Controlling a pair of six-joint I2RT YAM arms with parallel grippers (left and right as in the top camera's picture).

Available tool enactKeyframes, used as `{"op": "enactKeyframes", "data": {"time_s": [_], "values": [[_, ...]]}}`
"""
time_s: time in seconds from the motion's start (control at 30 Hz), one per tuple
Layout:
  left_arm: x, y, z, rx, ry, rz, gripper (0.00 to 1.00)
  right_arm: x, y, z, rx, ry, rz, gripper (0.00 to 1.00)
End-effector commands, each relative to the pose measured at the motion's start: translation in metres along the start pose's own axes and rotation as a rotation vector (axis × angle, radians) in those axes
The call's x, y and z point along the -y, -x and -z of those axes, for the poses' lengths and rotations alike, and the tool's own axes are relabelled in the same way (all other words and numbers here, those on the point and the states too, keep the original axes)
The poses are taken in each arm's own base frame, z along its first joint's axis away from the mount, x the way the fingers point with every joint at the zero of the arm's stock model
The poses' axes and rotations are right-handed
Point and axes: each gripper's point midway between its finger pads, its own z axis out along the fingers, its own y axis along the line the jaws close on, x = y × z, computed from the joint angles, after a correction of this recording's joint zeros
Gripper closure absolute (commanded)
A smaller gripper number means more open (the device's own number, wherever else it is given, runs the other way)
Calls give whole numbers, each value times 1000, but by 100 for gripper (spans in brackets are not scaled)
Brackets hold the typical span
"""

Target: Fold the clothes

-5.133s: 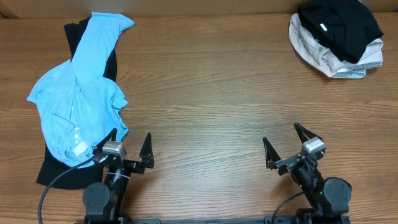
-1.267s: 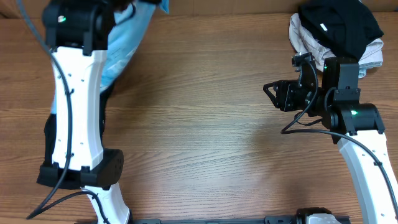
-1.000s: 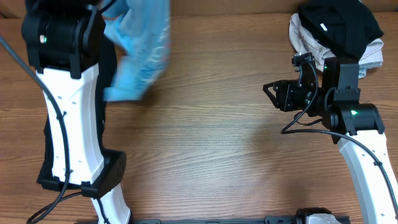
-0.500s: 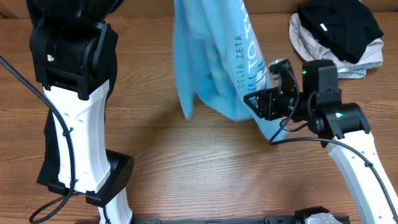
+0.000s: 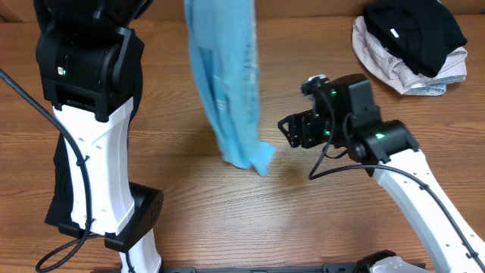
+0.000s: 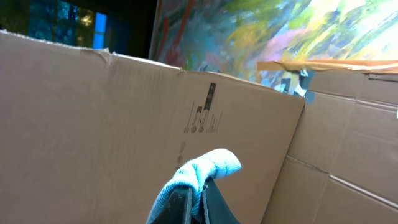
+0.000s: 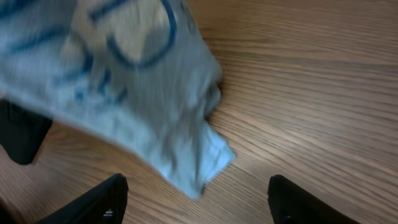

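The clothes, a light-blue T-shirt, hang in a long bunched strip over the middle of the table, with the lower tip just above the wood. In the left wrist view my left gripper is raised high and shut on a fold of the shirt. It is out of the overhead frame. My right gripper is open, just right of the shirt's lower end and apart from it. In the right wrist view the shirt's tip hangs ahead of my part-open right gripper, with nothing between the fingers.
A pile of black and beige garments lies at the back right corner. A black garment lies at the left behind the left arm and shows in the right wrist view. A cardboard wall stands behind the table.
The hanging shirt has swung left, off the right gripper. The right gripper's jaws have narrowed and it has moved left and nearer. The left gripper keeps its hold.
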Motion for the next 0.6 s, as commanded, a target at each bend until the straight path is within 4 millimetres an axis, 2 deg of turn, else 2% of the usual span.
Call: {"op": "enactKeyframes", "data": {"time_s": [0.0, 0.2, 0.3, 0.4, 0.57], "values": [[11, 10, 6, 25, -17, 10, 96, -23, 1, -3, 14, 40, 48, 25], [14, 9, 5, 23, -24, 13, 96, -61, 11, -12, 66, 99, 105, 24], [17, 9, 5, 23, -31, 15, 96, -63, 18, -26, 100, 37, 89, 23], [20, 10, 6, 25, -35, 15, 96, -61, 26, -49, 137, -27, 39, 21], [20, 9, 7, 17, -31, 17, 96, -62, 38, -79, 180, -11, -68, 21]]}}
